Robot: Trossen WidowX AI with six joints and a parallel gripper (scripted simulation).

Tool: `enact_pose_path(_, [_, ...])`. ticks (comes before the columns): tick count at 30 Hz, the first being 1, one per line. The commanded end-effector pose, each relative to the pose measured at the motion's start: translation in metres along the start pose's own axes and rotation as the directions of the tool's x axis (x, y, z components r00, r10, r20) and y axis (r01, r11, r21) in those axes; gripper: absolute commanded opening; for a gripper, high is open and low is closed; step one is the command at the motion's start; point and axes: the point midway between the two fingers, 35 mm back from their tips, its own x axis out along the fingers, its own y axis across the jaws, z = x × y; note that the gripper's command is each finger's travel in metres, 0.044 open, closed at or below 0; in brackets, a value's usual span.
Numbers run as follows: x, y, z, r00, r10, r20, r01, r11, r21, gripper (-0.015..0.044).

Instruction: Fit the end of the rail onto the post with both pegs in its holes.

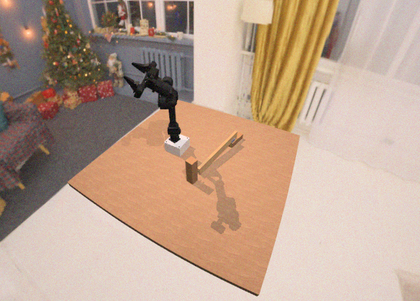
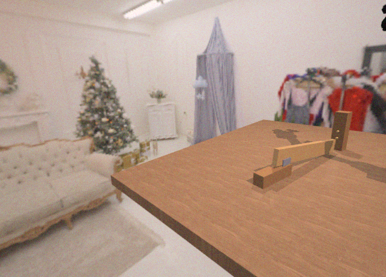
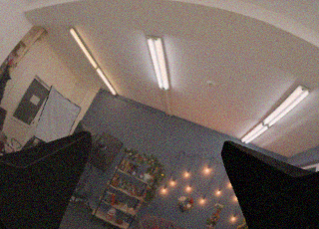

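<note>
The long light wooden rail slopes down from the footboard block to the table. Its raised far end sits at the bracket on the low footboard block. Its near end is down on the table, close in front of the short dark post. Two small pegs show on the post's face in the exterior view; the rail's end is below them. The holes in the rail are hidden. My gripper is wide open and empty, raised high above the table and pointing away from the rail.
The arm's white base stands on the wooden table, beside the post. The arm rises from it. The table's edge shows in the top and exterior views. The wrist view shows only the room and ceiling lights.
</note>
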Motion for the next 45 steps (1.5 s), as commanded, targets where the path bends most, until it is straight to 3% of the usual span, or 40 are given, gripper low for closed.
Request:
enact_pose_path(1, [-0.001,0.001,0.001,1.000,0.003,0.004,-0.003,1.000,-0.003,0.0426])
enact_pose_path(7, [-0.028,0.041,0.032,0.977,0.140,0.163,-0.118,0.984,-0.135,0.0440])
enact_pose_path(13, [-0.075,0.090,0.060,0.882,0.336,0.330,-0.241,0.924,-0.296,0.0440])
enact_pose_path(19, [-0.134,0.134,0.074,0.717,0.537,0.444,-0.336,0.825,-0.455,0.0440])
enact_pose_path(25, [-0.207,0.172,0.073,0.481,0.725,0.493,-0.395,0.682,-0.616,0.0440])
enact_pose_path(35, [-0.356,0.207,0.030,-0.013,0.919,0.393,-0.350,0.364,-0.863,0.0440])
enact_pose_path(45, [-0.498,0.189,-0.065,-0.466,0.883,0.055,-0.094,0.012,-0.996,0.0440])
